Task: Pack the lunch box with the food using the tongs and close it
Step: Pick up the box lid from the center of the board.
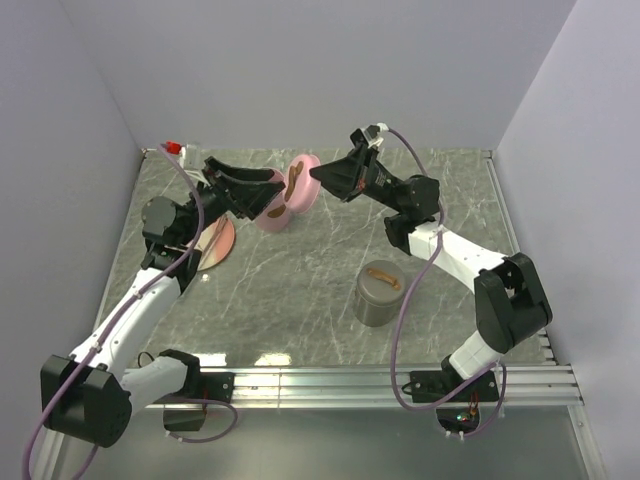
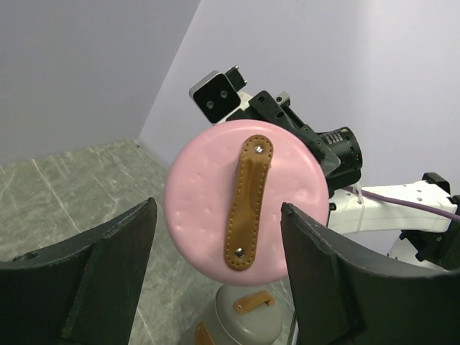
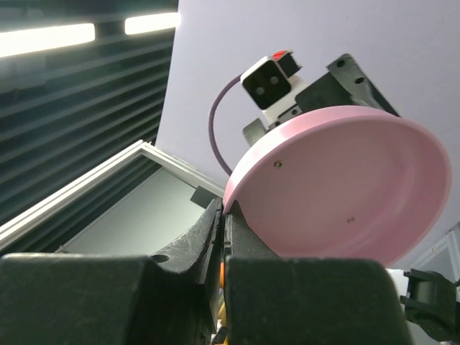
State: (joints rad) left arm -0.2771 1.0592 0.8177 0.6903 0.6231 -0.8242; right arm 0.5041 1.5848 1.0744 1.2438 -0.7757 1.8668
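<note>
The lunch box's pink round lid (image 1: 300, 178), with a brown stitched strap handle (image 2: 248, 201), is held tilted in the air above the table's back. My right gripper (image 1: 318, 175) is shut on its rim (image 3: 241, 180), and its underside (image 3: 345, 187) faces that wrist camera. My left gripper (image 2: 218, 205) stands open facing the lid's top, one finger (image 2: 115, 266) on each side, with no clear contact. The pink lunch box body (image 1: 272, 218) sits on the table just below. The tongs lie on the plate at the left, and the food is out of view.
A grey round container (image 1: 380, 292) with a brown handle stands on the marble table at the centre right, also in the left wrist view (image 2: 248, 320). An orange-pink plate (image 1: 218, 243) lies at the left, partly under my left arm. Walls close in on three sides.
</note>
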